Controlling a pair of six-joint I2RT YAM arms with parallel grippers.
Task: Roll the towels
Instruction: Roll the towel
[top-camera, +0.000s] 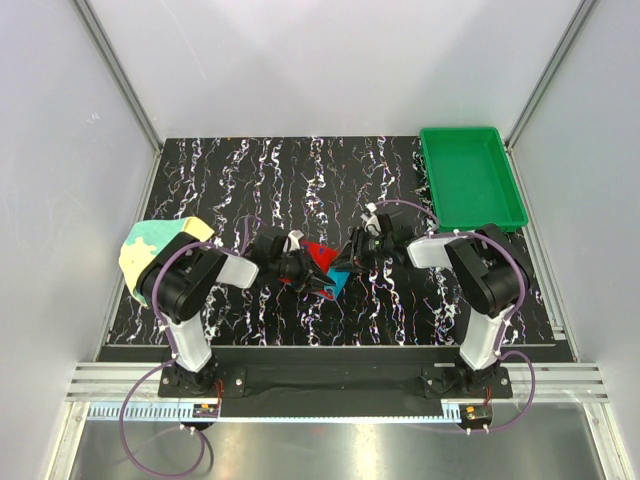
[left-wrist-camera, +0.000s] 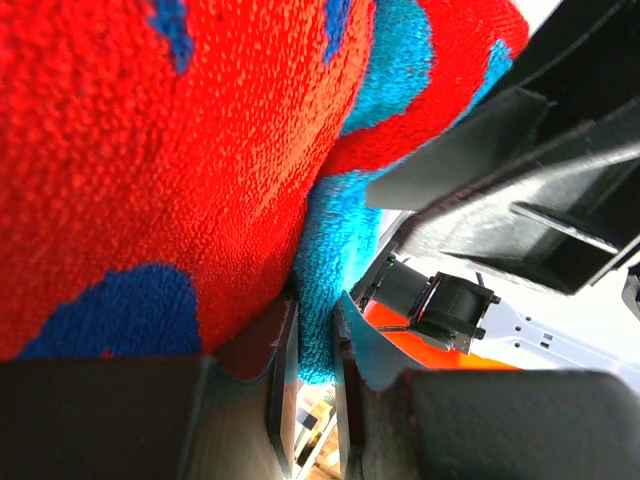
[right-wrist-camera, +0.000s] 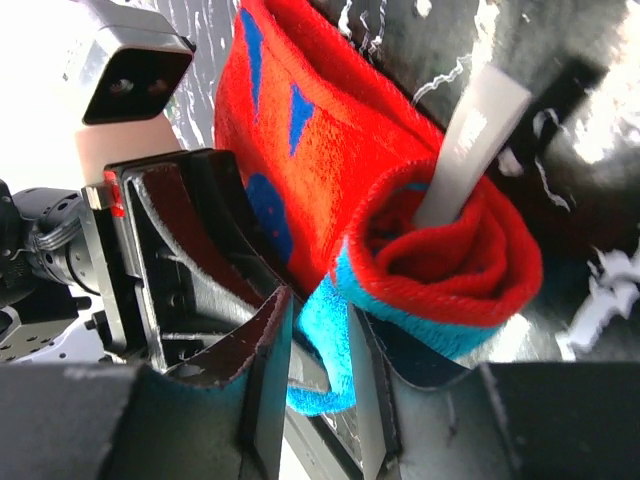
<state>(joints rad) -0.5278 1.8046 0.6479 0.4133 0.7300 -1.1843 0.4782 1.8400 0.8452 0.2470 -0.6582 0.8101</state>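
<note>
Pinching from both sides at the centre of the worktop (top-camera: 400, 300), the left claw (top-camera: 303, 270) and right claw (top-camera: 352, 256) each clamp a blue edge of the red towel (top-camera: 320, 254). The towel is partly rolled, and from above the claws hide most of it. At nine o'clock the yellow towel (top-camera: 150, 245) lies half hidden behind the left arm (top-camera: 185, 285). Farther off, at one o'clock, sits a green tray (top-camera: 470, 175).

from above i see little of the red towel (top-camera: 322, 254), mid frame: left gripper (top-camera: 312, 279) and right gripper (top-camera: 342, 264) cover it. left arm (top-camera: 185, 280) hides the lower right of the yellow towel (top-camera: 140, 255). my left wrist view crops the red towel top and left.
</note>
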